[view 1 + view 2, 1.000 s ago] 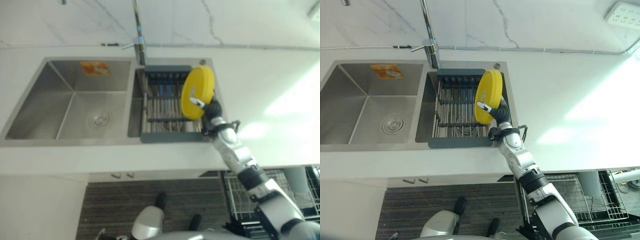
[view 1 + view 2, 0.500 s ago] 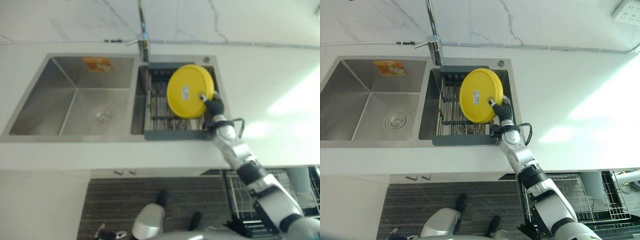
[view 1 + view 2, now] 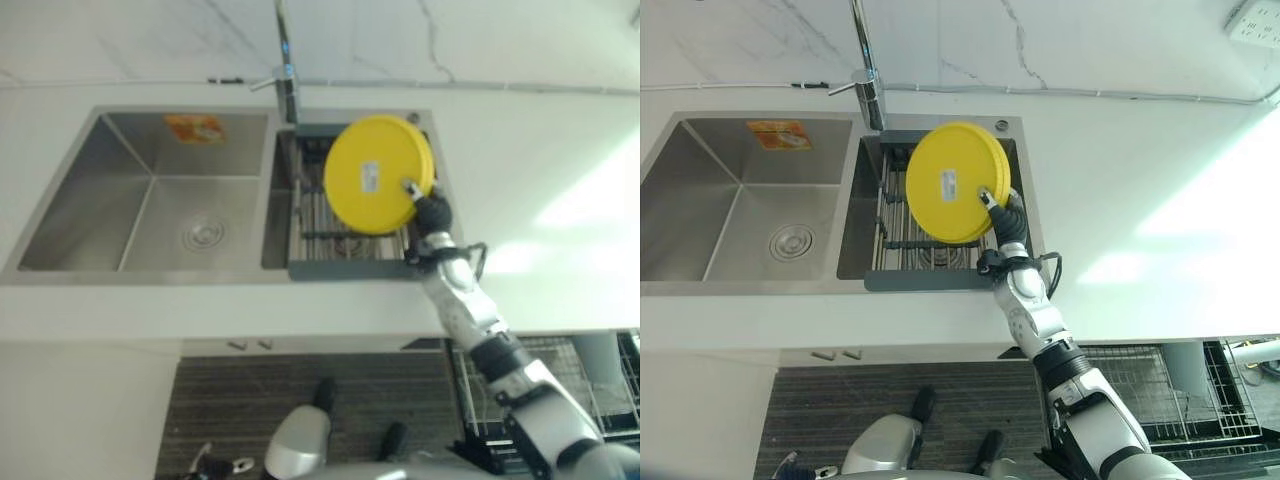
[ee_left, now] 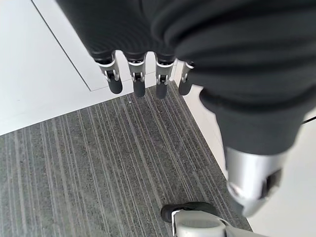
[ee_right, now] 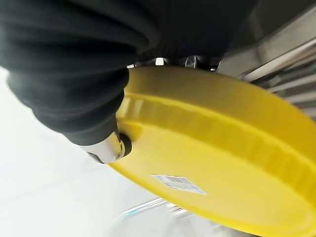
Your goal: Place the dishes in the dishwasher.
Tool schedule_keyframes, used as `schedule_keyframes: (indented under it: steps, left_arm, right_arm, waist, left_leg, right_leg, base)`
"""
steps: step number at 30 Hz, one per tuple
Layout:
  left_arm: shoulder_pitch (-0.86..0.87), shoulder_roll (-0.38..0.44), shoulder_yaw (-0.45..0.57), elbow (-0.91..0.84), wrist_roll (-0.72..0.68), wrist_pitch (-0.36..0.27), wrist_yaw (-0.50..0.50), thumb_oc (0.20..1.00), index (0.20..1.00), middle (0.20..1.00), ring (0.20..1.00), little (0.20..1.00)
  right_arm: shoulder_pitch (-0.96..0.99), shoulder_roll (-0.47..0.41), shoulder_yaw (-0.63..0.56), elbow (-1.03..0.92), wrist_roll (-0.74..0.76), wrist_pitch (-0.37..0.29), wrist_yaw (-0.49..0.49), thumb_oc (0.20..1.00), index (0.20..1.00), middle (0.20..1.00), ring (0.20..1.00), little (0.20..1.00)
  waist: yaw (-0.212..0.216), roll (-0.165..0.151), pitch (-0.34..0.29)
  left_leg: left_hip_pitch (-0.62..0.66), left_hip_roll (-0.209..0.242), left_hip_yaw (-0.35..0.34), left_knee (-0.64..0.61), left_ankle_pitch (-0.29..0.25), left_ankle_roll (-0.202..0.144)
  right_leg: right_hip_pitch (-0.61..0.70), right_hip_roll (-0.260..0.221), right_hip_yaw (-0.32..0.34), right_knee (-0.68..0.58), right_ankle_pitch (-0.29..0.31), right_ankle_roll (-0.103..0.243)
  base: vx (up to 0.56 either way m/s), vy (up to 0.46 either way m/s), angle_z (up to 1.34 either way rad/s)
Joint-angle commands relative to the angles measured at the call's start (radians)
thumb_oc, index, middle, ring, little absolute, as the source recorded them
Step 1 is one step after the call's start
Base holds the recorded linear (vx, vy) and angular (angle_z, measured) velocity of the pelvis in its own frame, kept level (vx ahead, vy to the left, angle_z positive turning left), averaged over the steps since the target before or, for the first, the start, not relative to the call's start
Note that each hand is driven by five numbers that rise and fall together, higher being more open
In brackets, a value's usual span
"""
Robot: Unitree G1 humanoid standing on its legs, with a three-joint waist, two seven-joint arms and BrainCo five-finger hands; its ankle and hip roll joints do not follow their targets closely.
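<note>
The yellow plate is pinched at its rim by the right hand above the dish rack in the steel sink. The left hand hangs with straight fingers over grey striped floor. A white table surrounds the sink.

Scene evenly bright; strong glare washes the white counter at right, the left eye view is soft, and the yellow plate blurs close up.

No print could be read: the yellow plate pinched in the right hand bore a small white label, its marks illegible.
</note>
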Motion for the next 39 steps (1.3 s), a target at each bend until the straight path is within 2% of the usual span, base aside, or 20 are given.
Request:
schedule_keyframes:
  steps: [1,4,10,13,19,24,29,32,39]
  left_arm:
    - [0.012,0.019,-0.047,0.051,0.046,-0.024,0.015,1.0,1.0,1.0,1.0,1.0]
    - [0.005,0.017,-0.072,0.059,0.141,-0.052,0.032,1.0,1.0,1.0,1.0,1.0]
    - [-0.023,-0.002,-0.113,0.057,0.105,-0.028,0.037,1.0,1.0,1.0,1.0,1.0]
    - [-0.041,-0.008,-0.118,0.062,0.134,-0.029,0.001,1.0,1.0,1.0,1.0,1.0]
    - [-0.046,-0.03,-0.136,0.051,0.088,-0.017,-0.041,1.0,1.0,1.0,1.0,1.0]
    - [-0.036,-0.041,-0.126,0.056,0.06,0.013,-0.108,1.0,1.0,1.0,1.0,1.0]
    - [-0.03,-0.033,-0.104,0.064,0.065,0.017,-0.125,1.0,1.0,1.0,1.0,1.0]
    - [-0.022,-0.029,-0.093,0.056,0.062,0.012,-0.127,1.0,1.0,1.0,1.0,1.0]
    - [-0.013,-0.011,-0.098,0.026,0.054,0.03,-0.14,1.0,1.0,1.0,1.0,1.0]
  right_arm:
    - [-0.03,0.007,-0.064,-0.128,0.138,-0.175,0.087,0.2,0.2,0.2,0.2,0.2]
    - [0.002,-0.003,-0.077,-0.203,0.204,-0.171,0.123,0.2,0.2,0.2,0.2,0.2]
    - [0.1,-0.047,-0.127,-0.342,0.343,-0.172,0.196,0.2,0.2,0.2,0.2,0.2]
    - [0.14,-0.059,-0.159,-0.39,0.357,-0.173,0.216,0.2,0.2,0.2,0.2,0.2]
    - [0.297,-0.102,-0.27,-0.469,0.413,-0.168,0.268,0.2,0.2,0.2,0.2,0.2]
    - [0.405,-0.124,-0.391,-0.471,0.427,-0.126,0.309,0.2,0.2,0.2,0.2,0.2]
    - [0.471,-0.135,-0.465,-0.43,0.39,-0.084,0.3,0.2,0.2,0.2,0.2,0.2]
    - [0.516,-0.126,-0.488,-0.376,0.404,-0.061,0.331,0.2,0.2,0.2,0.2,0.2]
    - [0.53,-0.1,-0.436,-0.27,0.378,-0.046,0.349,0.2,0.2,0.2,0.2,0.2]
  waist:
    - [0.005,0.027,-0.092]
    - [-0.026,0.021,-0.106]
    - [-0.108,0.02,-0.133]
    - [-0.147,0.026,-0.142]
    - [-0.24,0.025,-0.148]
    - [-0.306,0.021,-0.146]
    - [-0.341,0.022,-0.144]
    - [-0.351,0.023,-0.139]
    - [-0.341,0.044,-0.119]
  left_leg:
    - [0.068,0.059,0.077,-0.063,-0.064,-0.006]
    - [0.081,0.066,0.106,-0.062,-0.071,-0.009]
    - [0.117,0.074,0.173,-0.065,-0.089,-0.015]
    - [0.133,0.081,0.202,-0.069,-0.092,-0.019]
    - [0.164,0.103,0.267,-0.061,-0.101,-0.024]
    - [0.182,0.117,0.302,-0.058,-0.107,-0.028]
    - [0.187,0.122,0.313,-0.058,-0.108,-0.035]
    - [0.187,0.12,0.311,-0.063,-0.107,-0.037]
    - [0.176,0.117,0.292,-0.075,-0.097,-0.043]
  right_leg:
    - [-0.035,-0.089,-0.018,0.091,-0.035,0.096]
    - [-0.034,-0.079,0.005,0.076,-0.03,0.095]
    - [-0.034,-0.061,0.066,0.035,-0.011,0.095]
    - [-0.035,-0.057,0.091,0.032,-0.009,0.095]
    - [-0.04,-0.047,0.152,0.035,-0.008,0.096]
    - [-0.041,-0.035,0.194,0.032,-0.007,0.093]
    - [-0.041,-0.031,0.211,0.024,-0.005,0.092]
    - [-0.039,-0.031,0.212,0.008,0.003,0.093]
    - [-0.037,-0.039,0.187,-0.007,0.004,0.088]
  base:
    - [-0.1,-0.082,-0.17]
    - [-0.11,-0.089,-0.24]
    - [-0.09,-0.078,-0.53]
    - [-0.06,-0.039,-0.41]
    - [-0.03,-0.049,-0.42]
    - [-0.02,-0.045,-0.54]
    - [0.02,-0.033,-0.19]
    - [0.04,-0.058,-0.07]
    - [0.02,-0.013,0.02]
